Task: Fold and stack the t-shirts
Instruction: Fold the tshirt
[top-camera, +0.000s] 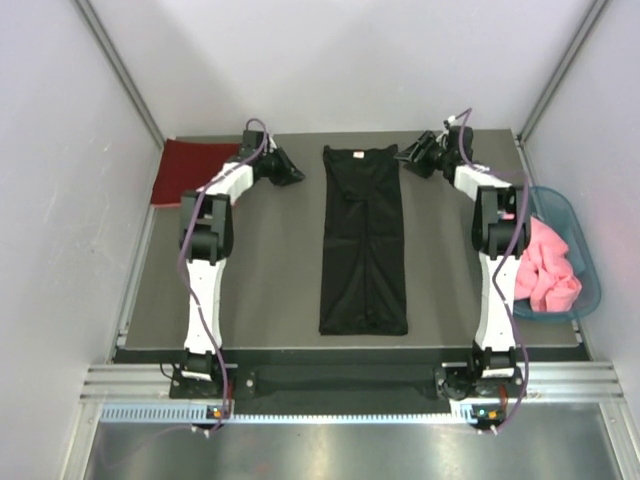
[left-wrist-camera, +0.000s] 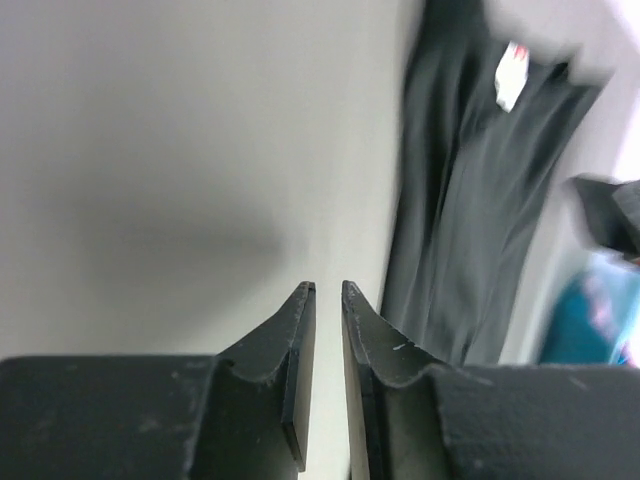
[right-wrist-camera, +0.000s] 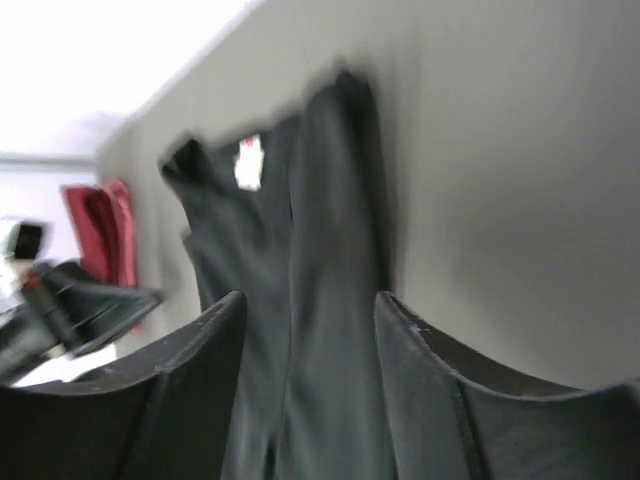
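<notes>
The left gripper (left-wrist-camera: 327, 290) has only a narrow gap between its jaws, with nothing in it. The right gripper (right-wrist-camera: 310, 300) is spread wide, also empty. Both hang beside the collar end of the black t-shirt (top-camera: 364, 240), a long strip on the middle of the table (top-camera: 260, 280). A dark red t-shirt (top-camera: 190, 172) lies far left, and a pink t-shirt (top-camera: 548, 262) is in the basket (top-camera: 590, 270). The crosswise fold seems next: leave the collar and move down the shirt's sides toward the hem.
</notes>
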